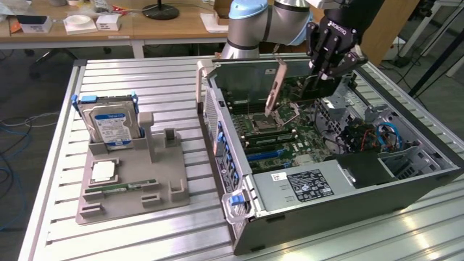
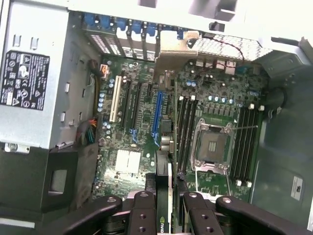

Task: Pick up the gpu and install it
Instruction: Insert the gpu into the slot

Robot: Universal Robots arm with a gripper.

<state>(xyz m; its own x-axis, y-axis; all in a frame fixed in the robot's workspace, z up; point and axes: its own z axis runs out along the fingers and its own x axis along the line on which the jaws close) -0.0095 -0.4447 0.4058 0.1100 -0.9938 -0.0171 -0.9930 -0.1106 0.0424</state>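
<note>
1. The gpu (image 1: 315,89) is clamped between the jaws, which are partly closed on the upper edge of the card. No gap shows between the pads and the board in the wrist view.
2. The card is held on edge above the open computer case (image 1: 406,179), over the motherboard (image 2: 132,122). Its metal bracket (image 1: 274,89) is turned toward the rear wall of the case. It is judged to be clear of the board, not yet seated.
3. The pick-up is judged to be done, and the step in hand is the carry into the case for installation.
4. In the wrist view the card is seen edge-on, just beside the line of the blue slot (image 2: 157,115).
5. For seating, the lower edge would have to be lined up along the slot, the bracket matched to the rear opening, and the card kept upright while lowered straight.
6. On the bench (image 1: 145,76), the hard drive (image 1: 108,125) and memory stick (image 1: 123,187) are left in the grey holder (image 1: 130,209), well apart from the case.
</note>
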